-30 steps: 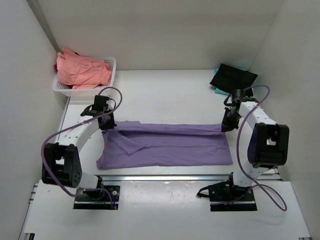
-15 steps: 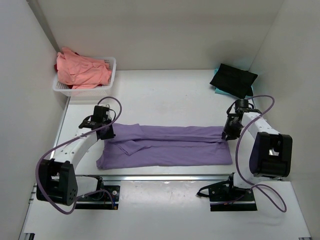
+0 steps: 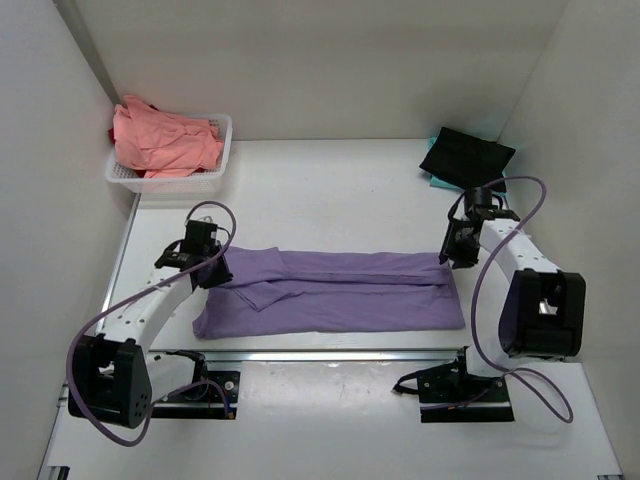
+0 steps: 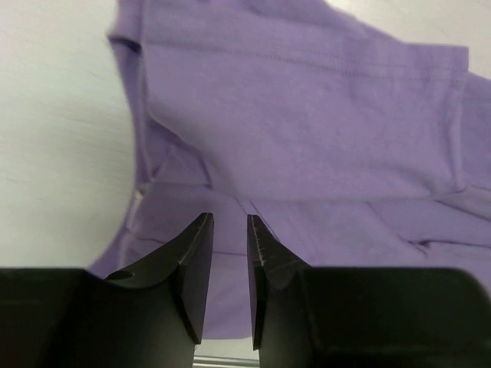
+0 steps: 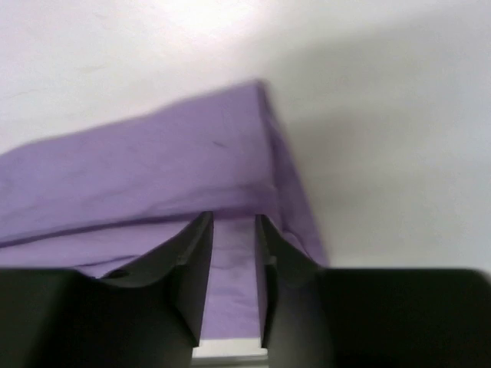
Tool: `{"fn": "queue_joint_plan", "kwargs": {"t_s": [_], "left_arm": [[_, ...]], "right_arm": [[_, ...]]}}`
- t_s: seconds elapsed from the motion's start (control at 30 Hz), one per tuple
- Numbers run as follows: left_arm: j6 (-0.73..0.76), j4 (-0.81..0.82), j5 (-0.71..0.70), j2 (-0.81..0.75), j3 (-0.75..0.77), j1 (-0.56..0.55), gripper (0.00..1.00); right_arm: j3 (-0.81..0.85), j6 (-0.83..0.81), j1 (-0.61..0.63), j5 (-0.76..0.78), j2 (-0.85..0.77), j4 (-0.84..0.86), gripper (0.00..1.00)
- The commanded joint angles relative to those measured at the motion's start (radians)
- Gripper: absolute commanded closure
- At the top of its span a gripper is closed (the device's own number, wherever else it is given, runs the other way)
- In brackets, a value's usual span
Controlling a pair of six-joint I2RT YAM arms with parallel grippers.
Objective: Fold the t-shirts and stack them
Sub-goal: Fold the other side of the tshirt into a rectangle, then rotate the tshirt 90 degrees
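The lavender t-shirt [image 3: 330, 295] lies on the table as a long folded strip. My left gripper [image 3: 207, 268] hangs over its left end, jaws a little apart with nothing between them; the left wrist view shows the gripper [image 4: 229, 222] above the cloth [image 4: 307, 130]. My right gripper [image 3: 452, 255] is at the strip's right end, also slightly open and empty; in the right wrist view the gripper [image 5: 234, 222] sits just over the folded edge [image 5: 153, 176]. Salmon-pink shirts [image 3: 160, 140] fill the basket. A black shirt [image 3: 465, 155] lies on a teal one [image 3: 432, 180] at the back right.
The white lattice basket [image 3: 222, 150] stands at the back left by the wall. White walls close in the left, back and right sides. A metal rail [image 3: 330, 352] runs along the table's near edge, just below the shirt.
Both grippers carried the shirt's far edge toward the near side, narrowing it into a strip. The right gripper has since drawn back a little; the left has moved slightly nearer.
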Motion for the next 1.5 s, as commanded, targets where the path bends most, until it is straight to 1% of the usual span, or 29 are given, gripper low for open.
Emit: {"fn": "queue_joint_plan", "kwargs": {"t_s": [0.0, 0.07, 0.13, 0.2, 0.3, 0.33, 0.4, 0.43, 0.5, 0.6, 0.63, 0.7, 0.73, 0.8, 0.83, 0.87, 0.9, 0.93, 0.97, 1.0, 1.03, 1.07, 1.1, 1.13, 1.17, 1.23, 1.3, 1.4, 1.47], "left_arm": [[-0.130, 0.064, 0.110, 0.010, -0.046, -0.003, 0.65], [-0.187, 0.082, 0.113, 0.050, -0.071, -0.029, 0.67], [-0.219, 0.095, 0.098, 0.086, -0.082, -0.047, 0.68], [-0.250, 0.095, 0.099, 0.169, -0.071, -0.063, 0.69], [-0.252, 0.092, 0.084, 0.289, 0.004, -0.106, 0.70], [-0.255, 0.093, 0.073, 0.314, 0.048, -0.110, 0.71], [-0.258, 0.087, 0.085, 0.460, 0.128, -0.133, 0.72], [-0.255, 0.089, 0.101, 0.498, 0.200, -0.133, 0.72], [-0.247, 0.070, 0.112, 0.663, 0.318, -0.144, 0.72], [-0.219, -0.002, 0.130, 0.859, 0.644, -0.155, 0.76], [-0.207, -0.043, 0.135, 0.931, 0.709, -0.155, 0.76], [-0.195, -0.109, 0.153, 1.041, 0.963, -0.150, 0.76], [-0.180, -0.156, 0.150, 1.112, 1.031, -0.143, 0.76], [-0.158, -0.256, 0.153, 1.235, 1.334, -0.134, 0.78], [-0.143, -0.326, 0.154, 1.328, 1.527, -0.126, 0.79], [-0.135, -0.402, 0.170, 1.436, 1.626, -0.120, 0.81], [-0.141, -0.437, 0.194, 1.493, 1.846, -0.117, 0.83], [-0.156, -0.494, 0.223, 1.600, 2.027, -0.101, 0.86], [-0.194, -0.507, 0.242, 1.665, 2.082, -0.088, 0.87], [-0.205, -0.464, 0.283, 1.679, 2.075, -0.075, 0.89], [-0.221, -0.426, 0.306, 1.658, 1.967, -0.068, 0.89], [-0.215, -0.327, 0.328, 1.609, 1.899, -0.071, 0.89], [-0.219, -0.235, 0.335, 1.590, 1.783, -0.069, 0.90], [-0.233, -0.208, 0.323, 1.563, 1.749, -0.077, 0.90], [-0.242, -0.168, 0.326, 1.572, 1.754, -0.081, 0.90], [-0.274, -0.143, 0.387, 1.636, 1.887, -0.083, 0.92], [-0.348, -0.071, 0.433, 1.705, 1.944, -0.063, 0.93], [-0.406, 0.077, 0.464, 1.710, 1.868, -0.049, 0.98], [-0.432, 0.137, 0.472, 1.726, 1.879, -0.041, 1.00]], "right_arm": [[0.057, -0.030, 0.039, -0.067, 0.053, 0.105, 0.76], [0.073, -0.031, 0.056, -0.096, 0.098, 0.137, 0.91], [0.085, -0.034, 0.058, -0.127, 0.141, 0.139, 0.94], [0.084, -0.034, 0.058, -0.142, 0.181, 0.134, 0.93], [0.085, -0.024, 0.055, -0.153, 0.221, 0.125, 0.93], [0.070, -0.015, 0.056, -0.151, 0.230, 0.125, 0.93], [0.073, 0.005, 0.049, -0.154, 0.245, 0.119, 0.93], [0.073, 0.021, 0.055, -0.144, 0.253, 0.104, 0.93], [0.082, 0.050, 0.038, -0.124, 0.271, 0.074, 0.94], [0.081, 0.096, 0.019, -0.104, 0.278, 0.016, 0.99], [0.078, 0.117, 0.012, -0.098, 0.268, 0.010, 1.00], [0.067, 0.150, 0.010, -0.107, 0.252, -0.010, 1.00], [0.064, 0.174, 0.012, -0.107, 0.235, -0.022, 1.00], [0.038, 0.219, 0.012, -0.128, 0.204, -0.019, 0.99], [0.028, 0.257, 0.012, -0.144, 0.178, -0.019, 1.00], [0.000, 0.301, 0.021, -0.154, 0.152, -0.013, 1.00], [-0.034, 0.323, 0.016, -0.186, 0.135, 0.005, 0.99], [-0.071, 0.378, 0.025, -0.202, 0.111, 0.036, 1.00], [-0.091, 0.438, 0.045, -0.222, 0.091, 0.043, 1.00], [-0.129, 0.497, 0.058, -0.246, 0.068, 0.082, 1.00], [-0.151, 0.524, 0.087, -0.257, 0.057, 0.109, 1.00], [-0.160, 0.571, 0.129, -0.260, 0.045, 0.120, 1.00], [-0.175, 0.608, 0.151, -0.262, 0.031, 0.142, 1.00], [-0.195, 0.627, 0.195, -0.253, 0.028, 0.158, 1.00], [-0.202, 0.650, 0.246, -0.257, 0.021, 0.175, 1.00], [-0.257, 0.699, 0.295, -0.266, 0.006, 0.206, 1.00], [-0.315, 0.755, 0.349, -0.297, 0.001, 0.258, 1.00], [-0.383, 0.771, 0.395, -0.366, 0.014, 0.341, 1.00], [-0.345, 0.742, 0.435, -0.369, 0.052, 0.356, 1.00]]}}
